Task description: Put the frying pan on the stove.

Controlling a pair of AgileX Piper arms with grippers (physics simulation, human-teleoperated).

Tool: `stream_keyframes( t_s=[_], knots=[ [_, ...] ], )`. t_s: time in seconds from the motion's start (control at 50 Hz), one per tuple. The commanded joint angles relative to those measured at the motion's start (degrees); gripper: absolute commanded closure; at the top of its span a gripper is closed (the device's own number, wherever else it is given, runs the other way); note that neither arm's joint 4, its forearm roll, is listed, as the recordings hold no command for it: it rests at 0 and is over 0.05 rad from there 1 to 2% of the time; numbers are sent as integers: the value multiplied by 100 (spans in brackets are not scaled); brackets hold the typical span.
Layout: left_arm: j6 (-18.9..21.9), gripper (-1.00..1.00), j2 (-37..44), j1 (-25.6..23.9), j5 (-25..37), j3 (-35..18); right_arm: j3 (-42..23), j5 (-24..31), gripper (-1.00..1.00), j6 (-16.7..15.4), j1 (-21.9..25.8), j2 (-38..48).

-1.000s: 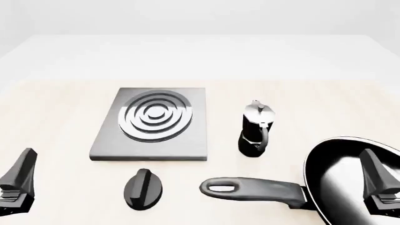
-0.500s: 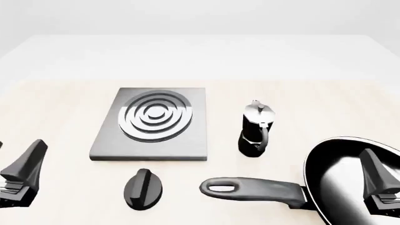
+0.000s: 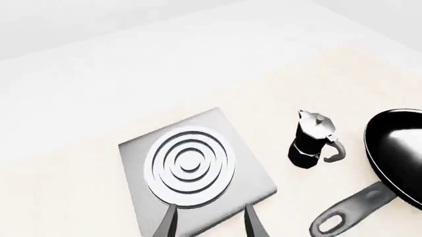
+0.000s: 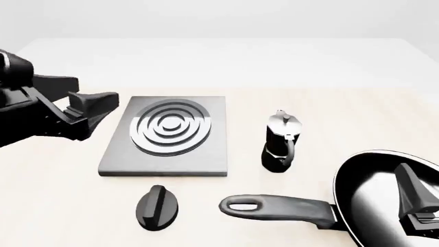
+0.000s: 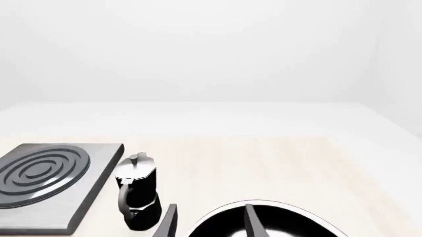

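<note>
**Left arm raised, right arm low**

The left gripper (image 4: 92, 103) is up at the left of the front view, its dark fingers (image 4: 96, 100) pointing right, spread apart and holding nothing. The right gripper (image 4: 418, 198) sits at the lower right edge; its wrist view shows two finger tips (image 5: 168, 222) apart, nothing between them

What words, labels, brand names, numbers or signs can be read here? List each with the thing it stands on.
None: no view shows any readable text.
The frying pan, stove, moka pot and knob are all plain, with no label, brand or number.
The stove's concentric rings are a raised pattern, not a sign.
The left gripper and right gripper carry no visible marking either.
</note>
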Motion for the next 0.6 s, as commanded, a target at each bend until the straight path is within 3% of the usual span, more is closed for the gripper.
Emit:
stream_keyframes(
  t_s=[0.02, 0.06, 0.22, 0.52, 0.6],
  knots=[
    [342, -100, 1356, -689, 1107, -1355, 6, -1, -100, 4, -1, -6],
    [492, -100, 1582, -718, 1336, -1588, 6, -1, -100, 3, 0, -6],
    [378, -100, 2233, -955, 2099, -2371, 6, -1, -100, 4, -1, -6],
    [754, -100, 3036, -1285, 3116, -3366, 6, -1, -100, 3, 0, -6],
    [689, -100, 3236, -1484, 3279, -3576, 6, -1, -100, 3, 1, -5]
  ],
)
